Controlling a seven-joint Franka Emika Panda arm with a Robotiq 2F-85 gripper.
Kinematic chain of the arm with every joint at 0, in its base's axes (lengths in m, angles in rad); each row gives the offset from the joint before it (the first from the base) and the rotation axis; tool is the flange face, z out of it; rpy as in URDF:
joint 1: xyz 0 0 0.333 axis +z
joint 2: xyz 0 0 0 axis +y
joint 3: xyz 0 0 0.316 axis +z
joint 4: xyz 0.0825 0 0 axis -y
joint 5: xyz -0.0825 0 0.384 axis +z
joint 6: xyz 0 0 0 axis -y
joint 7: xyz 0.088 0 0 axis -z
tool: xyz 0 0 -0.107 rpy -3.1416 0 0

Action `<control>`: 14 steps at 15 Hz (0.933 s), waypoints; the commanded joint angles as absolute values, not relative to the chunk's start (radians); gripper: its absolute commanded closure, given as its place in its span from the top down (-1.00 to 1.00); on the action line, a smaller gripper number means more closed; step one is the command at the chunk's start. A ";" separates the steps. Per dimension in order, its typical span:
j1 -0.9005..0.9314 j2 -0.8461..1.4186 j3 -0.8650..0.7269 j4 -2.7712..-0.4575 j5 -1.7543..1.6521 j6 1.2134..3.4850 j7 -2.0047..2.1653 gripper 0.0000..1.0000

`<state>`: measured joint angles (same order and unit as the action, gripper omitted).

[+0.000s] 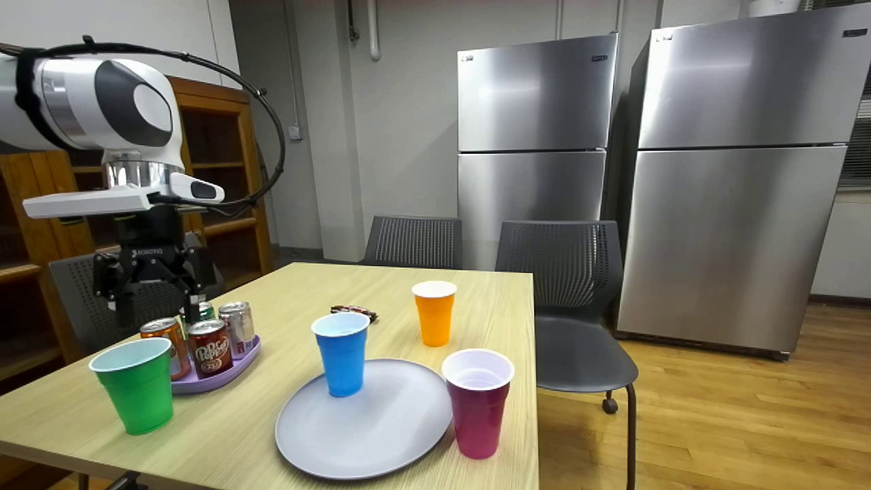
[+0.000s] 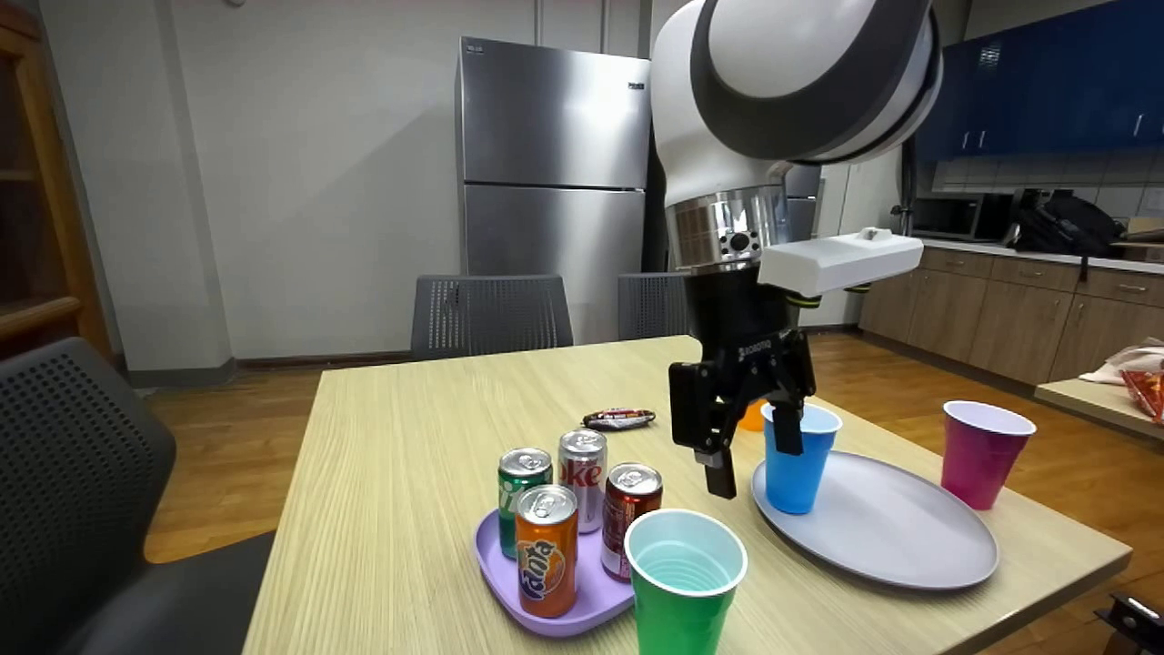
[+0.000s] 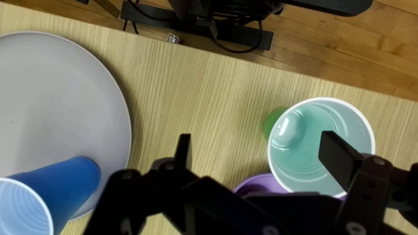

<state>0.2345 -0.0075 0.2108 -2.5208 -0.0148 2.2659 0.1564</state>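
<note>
Claw (image 2: pixel 754 458) released, its two dark fingers (image 3: pixel 339 159) spread wide, hangs above the tabletop (image 1: pixel 292 306), and we find the green cup (image 1: pixel 138 389) near it. That cup stands upright and tapers toward its base: the outer wall is bright green, the inside a pale minty tone ringed by fine ridges, the lip white. In the wrist view we see it below the claw, one finger crossing in front of its mouth; in both exterior views a gap separates the two.

Just beside the cup sits a shallow purple tray (image 2: pixel 589 599) with rounded corners, and on it we count four upright metal cans with shiny tops: an orange Fanta can (image 2: pixel 546 557), a dark red Dr Pepper can (image 1: pixel 211 350), a green can (image 2: pixel 522 500) and a silver can (image 2: pixel 583 482) with red lettering.

On the opposite side of the claw, in the wrist view, we meet a smooth blue cup (image 1: pixel 341 357), upright near the edge of a round grey plate (image 1: pixel 401 422) with a dull finish. A maroon cup (image 1: pixel 478 412) stands just beside that plate, and an orange cup (image 1: pixel 435 316) stands well apart from the claw; both have white lips. A small dark wrapper (image 2: pixel 618 419), glossy and creased, lies farther along the tabletop, whose surface shows pale, straight wood grain. Around it we see dark chairs (image 1: pixel 561 272) with perforated backs, and beyond them two steel-coloured refrigerators (image 1: pixel 531 184) and a plank floor (image 1: pixel 687 415).
</note>
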 commanded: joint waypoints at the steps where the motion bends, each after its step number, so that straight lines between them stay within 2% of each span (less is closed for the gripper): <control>1: 0.236 -0.001 0.222 -2.539 -0.040 2.285 0.203 1.00; 14: 0.243 0.031 0.222 -2.552 -0.038 2.311 0.223 1.00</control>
<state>0.2373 0.0370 0.2116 -2.5395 -0.0149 2.2774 0.1733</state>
